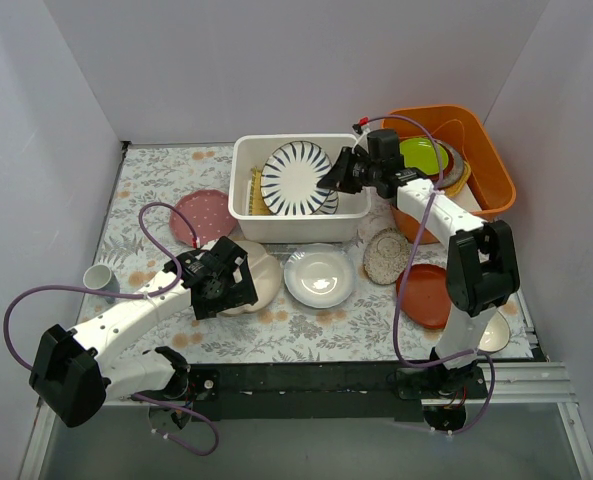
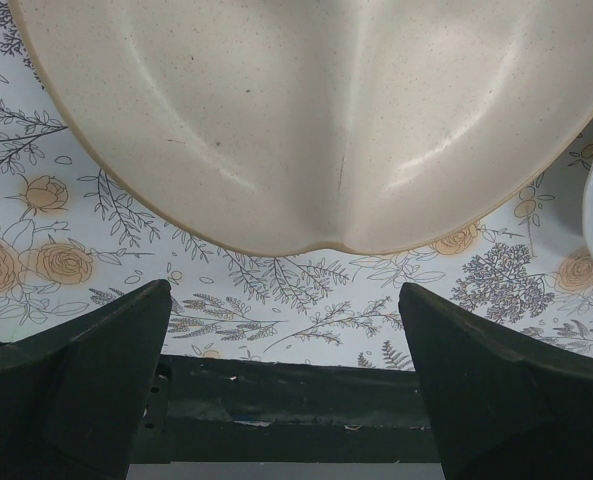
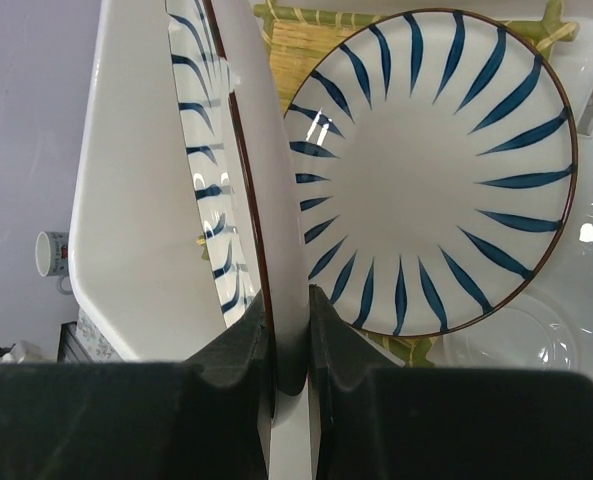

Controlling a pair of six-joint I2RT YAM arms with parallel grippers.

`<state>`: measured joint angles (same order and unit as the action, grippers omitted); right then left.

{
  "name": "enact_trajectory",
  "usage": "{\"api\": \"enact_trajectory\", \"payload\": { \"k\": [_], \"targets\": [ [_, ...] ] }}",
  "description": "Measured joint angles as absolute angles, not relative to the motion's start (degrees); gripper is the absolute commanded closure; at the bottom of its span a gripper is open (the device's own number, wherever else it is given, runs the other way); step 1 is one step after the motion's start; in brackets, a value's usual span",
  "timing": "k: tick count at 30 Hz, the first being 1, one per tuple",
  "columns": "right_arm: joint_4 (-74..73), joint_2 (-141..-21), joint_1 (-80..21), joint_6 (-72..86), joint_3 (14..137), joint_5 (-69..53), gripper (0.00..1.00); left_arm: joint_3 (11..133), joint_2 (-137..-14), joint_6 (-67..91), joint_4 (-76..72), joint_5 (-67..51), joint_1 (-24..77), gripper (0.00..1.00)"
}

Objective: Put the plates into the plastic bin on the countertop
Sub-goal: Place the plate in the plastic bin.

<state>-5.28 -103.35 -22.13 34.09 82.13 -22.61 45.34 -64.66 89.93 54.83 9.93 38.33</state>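
Observation:
My right gripper [image 1: 338,172] is shut on the rim of a blue-striped white plate [image 1: 294,178] and holds it tilted on edge inside the white plastic bin [image 1: 246,205]. In the right wrist view the held plate [image 3: 276,190] runs edge-on between the jaws of the gripper [image 3: 288,300]. A second striped plate [image 3: 446,170] lies flat in the bin. My left gripper [image 1: 238,283] is open and empty, just above the countertop [image 2: 276,290] at the near edge of the cream three-section plate [image 2: 316,110]. The pink dotted plate [image 1: 203,215], glossy white plate [image 1: 319,275], beige lacy plate [image 1: 386,255] and red-brown plate [image 1: 426,295] lie on the countertop.
A yellow bamboo mat [image 1: 259,190] lies in the bin under the plates. The orange tub [image 1: 481,160] with lime-green and brown dishes [image 1: 426,155] stands at the back right. A small mug [image 1: 100,277] sits at the left edge. White walls enclose three sides.

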Motion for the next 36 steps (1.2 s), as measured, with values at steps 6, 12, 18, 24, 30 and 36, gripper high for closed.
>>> {"api": "enact_trajectory", "payload": {
  "k": [6,12,18,24,30,36],
  "targets": [
    [-4.9,-104.6,-22.1,34.4,81.4,-22.0,0.99,45.3,-64.7,89.8,54.8,9.8,38.3,0.02],
    [-3.0,-107.1,-22.1,35.2,80.7,-23.2,0.99,45.2,-64.7,89.7,54.8,9.8,38.3,0.04],
    [-2.4,-110.8,-22.1,36.2,80.7,-24.6,0.95,44.7,-64.7,89.5,54.5,9.6,38.3,0.04],
    [-2.4,-111.0,-22.2,36.4,80.7,-24.5,0.75,44.7,-64.7,89.3,54.3,9.6,38.3,0.04],
    [-3.6,-111.0,-22.2,36.1,80.6,-23.8,0.62,44.7,-64.7,89.3,54.1,9.6,38.3,0.04],
    [-4.7,-111.0,-22.2,35.7,80.4,-23.1,0.58,44.7,-64.7,89.3,54.0,9.6,38.3,0.04]
  ]
}}
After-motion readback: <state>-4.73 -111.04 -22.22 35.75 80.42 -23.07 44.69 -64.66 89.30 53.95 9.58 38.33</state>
